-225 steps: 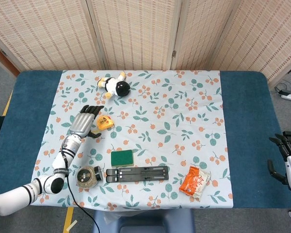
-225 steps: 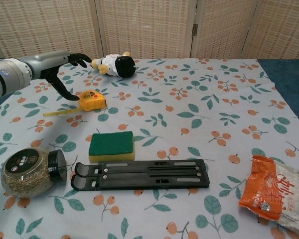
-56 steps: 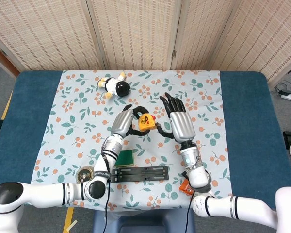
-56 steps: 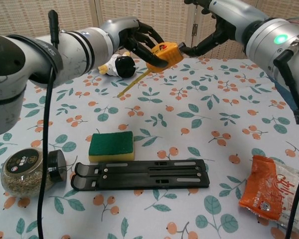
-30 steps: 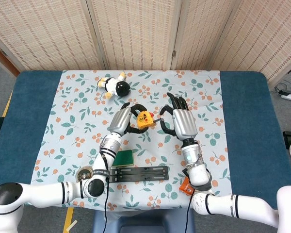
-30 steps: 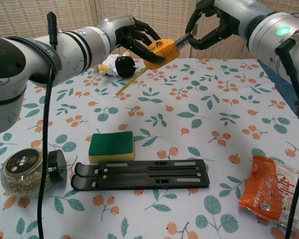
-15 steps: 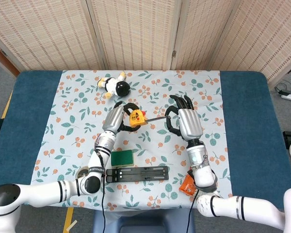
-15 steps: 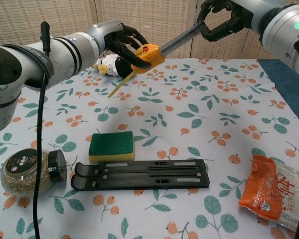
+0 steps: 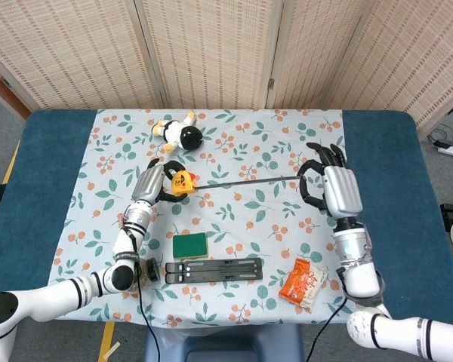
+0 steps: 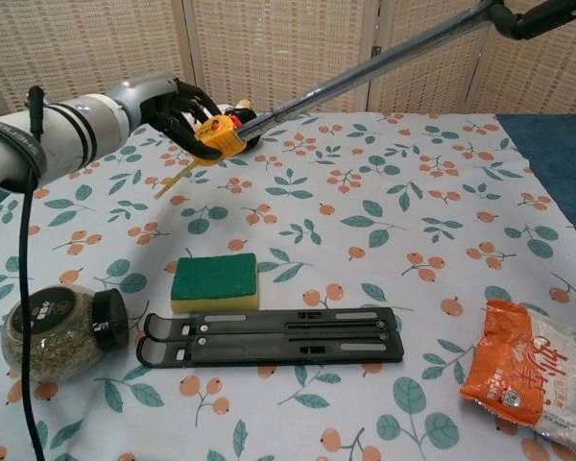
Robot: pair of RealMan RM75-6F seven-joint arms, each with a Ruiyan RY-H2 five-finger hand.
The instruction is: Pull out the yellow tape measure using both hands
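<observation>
The yellow tape measure point(image 9: 183, 182) point(image 10: 218, 134) is held up off the table in my left hand point(image 9: 152, 183) point(image 10: 173, 110), which grips its case. A long dark blade point(image 9: 245, 181) point(image 10: 365, 67) runs out of the case to the right. My right hand point(image 9: 334, 188) pinches the blade's far end between thumb and fingers at mid right of the head view. In the chest view only a bit of the right hand point(image 10: 542, 17) shows at the top right corner. A short yellow strap point(image 10: 173, 178) hangs below the case.
On the floral cloth point(image 9: 287, 151) lie a green sponge point(image 9: 189, 245) point(image 10: 215, 280), a black folding stand point(image 9: 213, 269) point(image 10: 269, 336), a seed jar point(image 9: 146, 273) point(image 10: 58, 331), an orange snack bag point(image 9: 303, 283) point(image 10: 523, 370) and a plush cow point(image 9: 177, 133).
My hands have moved apart: the left carried the case leftward, the right drew the blade end to the right. The blade is now much longer than half a second ago.
</observation>
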